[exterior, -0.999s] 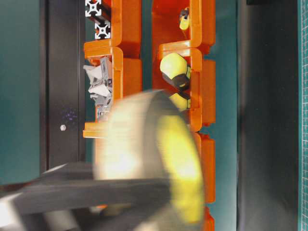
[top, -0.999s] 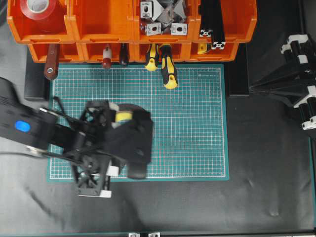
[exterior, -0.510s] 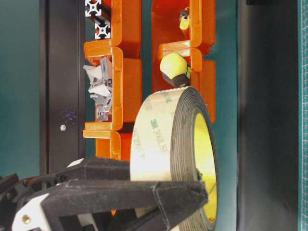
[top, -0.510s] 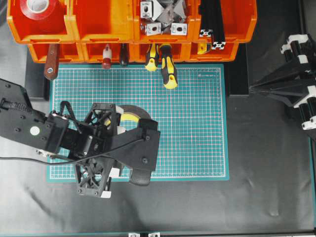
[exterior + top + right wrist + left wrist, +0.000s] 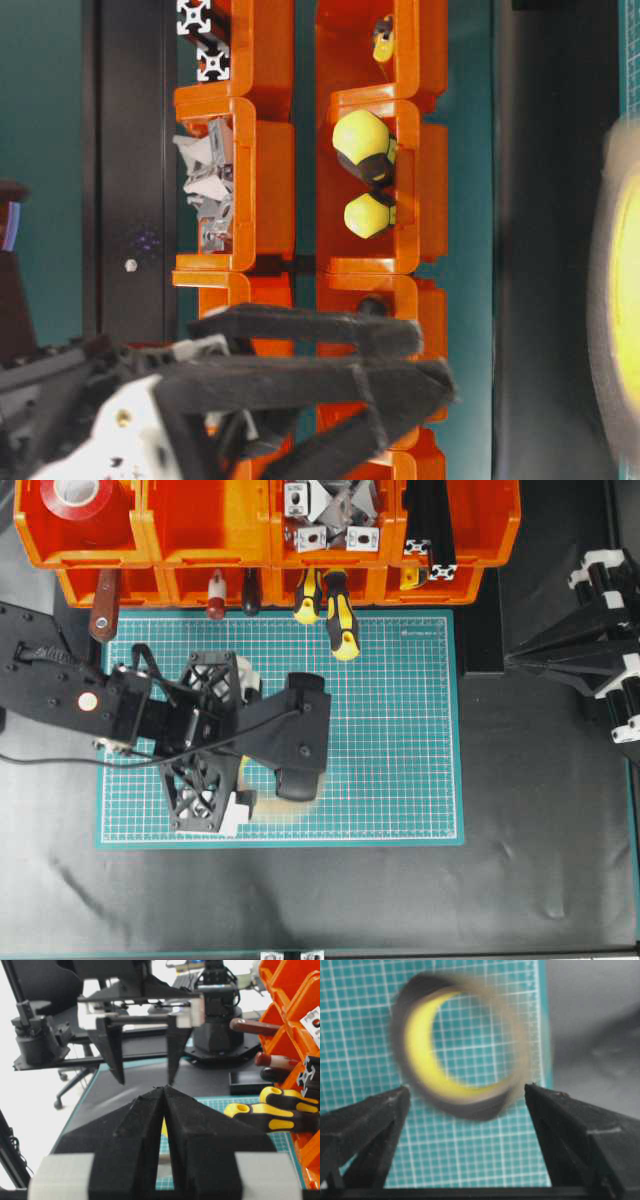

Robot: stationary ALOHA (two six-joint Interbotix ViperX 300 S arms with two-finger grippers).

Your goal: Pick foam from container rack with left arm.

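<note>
While blurred in every view, take the foam as loose: out of the container rack, on or just above the green cutting mat, near the mat's edge farthest from the rack and left of its middle. Framed by the tips of the left gripper but touched by neither. Left jaws wide apart, clamping nothing. Right gripper parked off the mat's right edge, jaws pressed together, empty.

Expect a light, springy roll: soft foam windings that give under pressure around a stiffer cream-yellow inner rim. Likely to roll or wobble if standing on its band; cannot tell whether flat or on edge. Best taken across the wall, one finger inside the hole and one on the beige outer band. Squeeze gently: probably grippy rather than slippery, not fragile, yet easily dented.
</note>
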